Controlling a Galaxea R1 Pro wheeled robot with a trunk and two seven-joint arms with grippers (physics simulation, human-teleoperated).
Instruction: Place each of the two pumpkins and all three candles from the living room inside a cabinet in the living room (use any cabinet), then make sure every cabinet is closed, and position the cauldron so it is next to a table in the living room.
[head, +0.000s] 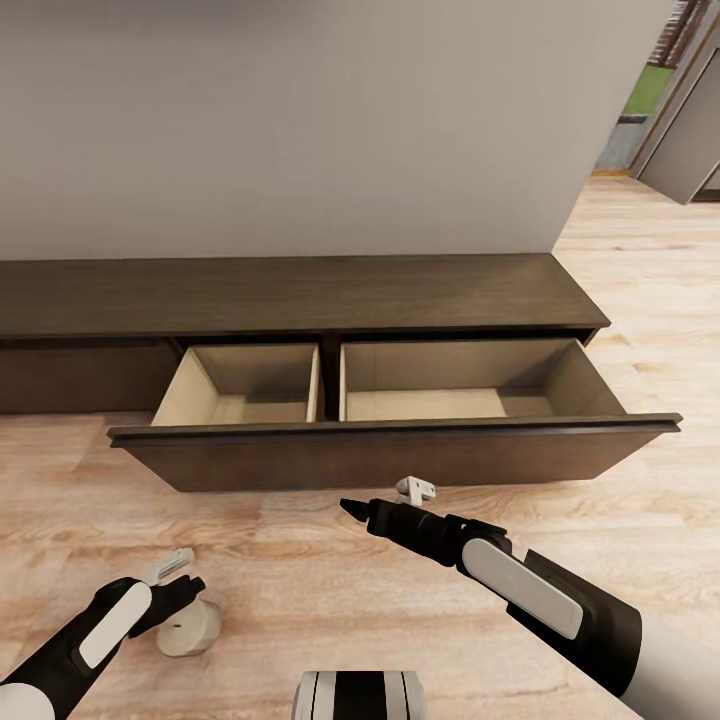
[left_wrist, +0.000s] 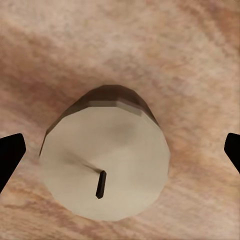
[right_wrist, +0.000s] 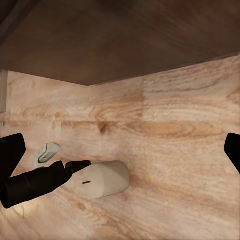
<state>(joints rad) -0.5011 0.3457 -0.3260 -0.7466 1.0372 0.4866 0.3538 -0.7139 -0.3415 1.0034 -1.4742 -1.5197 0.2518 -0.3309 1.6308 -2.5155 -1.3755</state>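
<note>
Wall (head: 300, 120): big, plain and grey, it stands behind everything.
Floor (head: 330, 590): light wood planks — they run under the arms and off to the right toward a doorway.
Cabinet (head: 300, 295): long, low and dark brown, set against the wall. Its flat top is bare.
Drawer (head: 390, 455): one wide dark front is pulled out toward the robot. Behind it are two pale boxes side by side, a small one on the left and a longer one on the right. Both boxes look bare inside.
Right arm (head: 540, 590): white and black, it reaches in from the lower right toward the drawer front.
Right gripper (head: 392, 497): it hangs over the floor just in front of the drawer. In the right wrist view its two dark fingertips (right_wrist: 11, 152) sit far apart at the picture's edges, so it is spread wide and holds nothing.
Left arm (head: 85, 640): it comes in from the lower left.
Left gripper (head: 185, 575): it hangs right above the candle. In the left wrist view its dark fingertips (left_wrist: 10, 152) stand wide on either side of the candle and do not touch it — spread wide too.
Candle (head: 190, 627): short, fat and pale, with a tiny dark wick. It stands upright on the floor, well in front of the drawer's left end.
</note>
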